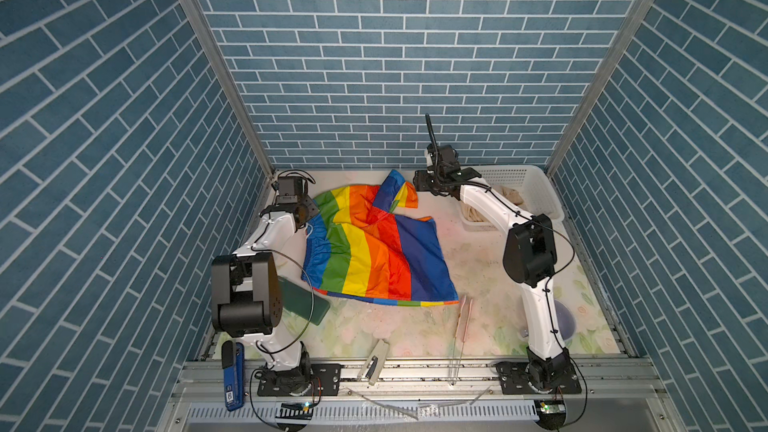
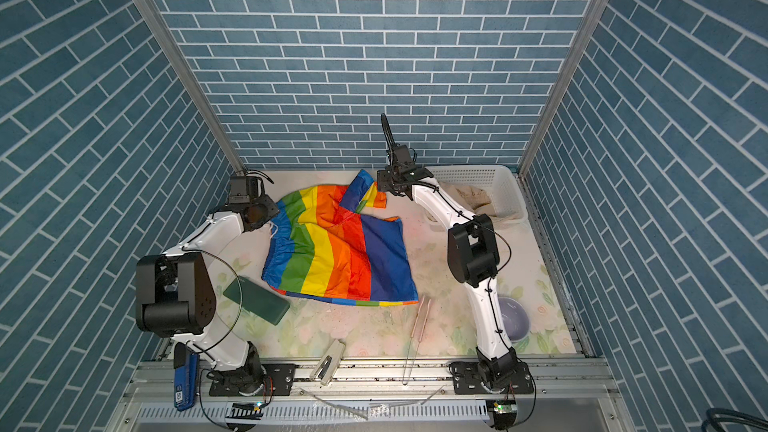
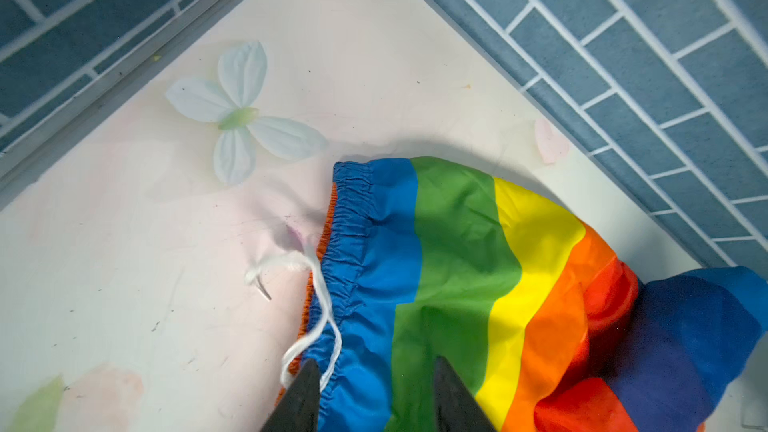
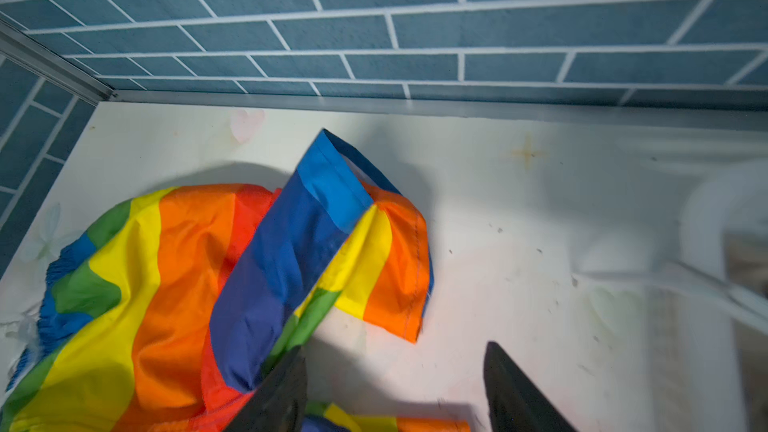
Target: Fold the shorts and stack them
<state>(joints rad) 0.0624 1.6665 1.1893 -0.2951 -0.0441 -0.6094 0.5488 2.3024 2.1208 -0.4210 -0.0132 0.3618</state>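
1. The rainbow-striped shorts point(image 1: 365, 251) are seen in both top views, lying rumpled and unfolded on the counter point(image 1: 478, 268) between the two arms.
2. Their gathered blue waistband point(image 3: 353, 243) is turned toward the left arm, and the legs toward the right arm.
3. The far leg point(image 4: 332, 243) is crumpled and folded back on itself, while the near leg is spread flat.
4. The left fingers point(image 3: 299, 396) are held apart above the waistband and nothing is clasped between them. The white drawstring point(image 3: 320, 297) is seen just beside one of them.
5. The right fingers point(image 4: 519, 392) are parted and released. One is placed over the edge of the crumpled leg, the other over bare counter. The cloth is not touched.
6. The beige shorts point(image 2: 473, 197) are bunched in the white basket point(image 2: 469, 176) at the far right corner.
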